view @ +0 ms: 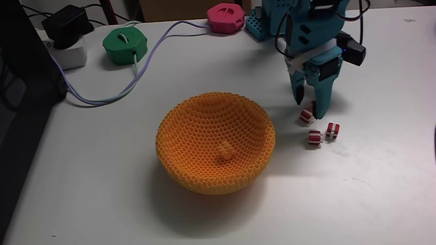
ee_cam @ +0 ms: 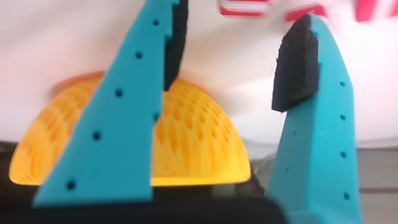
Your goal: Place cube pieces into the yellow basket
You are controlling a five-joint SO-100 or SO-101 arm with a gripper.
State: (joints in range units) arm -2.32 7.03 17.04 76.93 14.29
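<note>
The yellow basket (view: 215,143) stands mid-table, and one orange-yellow cube (view: 225,150) lies inside it. Four red-and-white striped cube pieces lie to its right: two (view: 306,116) by my fingertips, two more (view: 314,137) (view: 332,130) nearer the front. My teal gripper (view: 308,110) points down over the nearest striped cube, open. In the wrist view the gripper (ee_cam: 239,25) holds nothing between its black pads (ee_cam: 297,62). Blurred striped cubes (ee_cam: 242,7) lie just past the tips, and the basket (ee_cam: 193,143) shows behind the fingers.
A green round device (view: 125,45) and a pink one (view: 226,16) sit at the back with a pale cable (view: 146,61) running left. A white power block (view: 68,51) with a black plug lies at the back left. The table edge drops off on the left.
</note>
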